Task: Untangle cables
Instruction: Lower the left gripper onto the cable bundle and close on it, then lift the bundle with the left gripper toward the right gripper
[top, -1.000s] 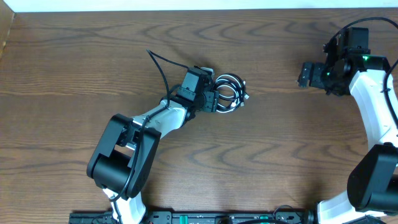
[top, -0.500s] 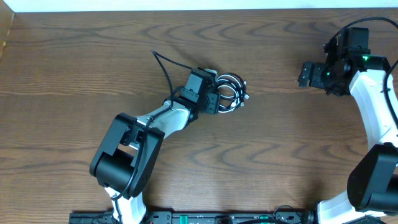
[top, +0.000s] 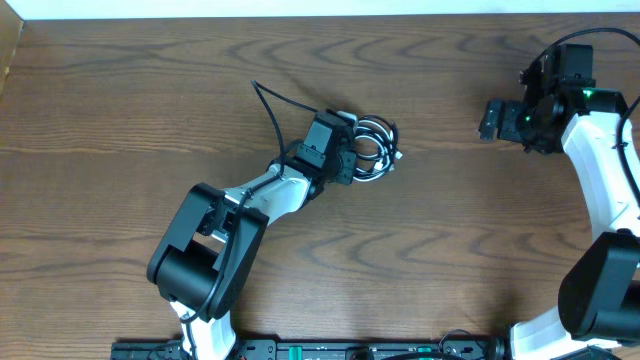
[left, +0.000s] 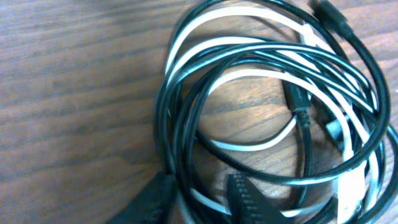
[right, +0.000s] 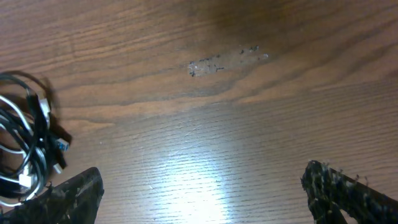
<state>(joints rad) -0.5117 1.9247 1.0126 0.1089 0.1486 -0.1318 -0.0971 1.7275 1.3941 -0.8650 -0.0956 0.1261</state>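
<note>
A: Over the last second the left arm has slid a little to the right, carrying the left gripper (left: 199, 196) onto the near edge of the cables (top: 377, 148). The right side hasn't shifted at all.

B: Where does the bundle lie now?

A: Flat on the counter (top: 120, 100), around the middle, just in front of the left wrist and well apart from the right arm. It's one small coil: a white cord (left: 249, 147) threaded through several black loops (left: 165, 112), with a small black plug (left: 297, 102) lying inside the ring.

B: Is the left gripper holding it?

A: Its fingers (left: 244, 194) stand close together on either side of a few strands at the coil's lower edge. I cannot tell whether they actually pinch them yet.

B: Why take the rim rather than the centre?

A: My guess is that the edge offers a couple of strands to catch alone, whereas the middle is mostly bare wood and crossings.

B: And the right gripper (right: 202, 175)?

A: Wide open and empty, held above bare counter with the coil at the left edge of its view. It is probably waiting to take the other side.
</note>
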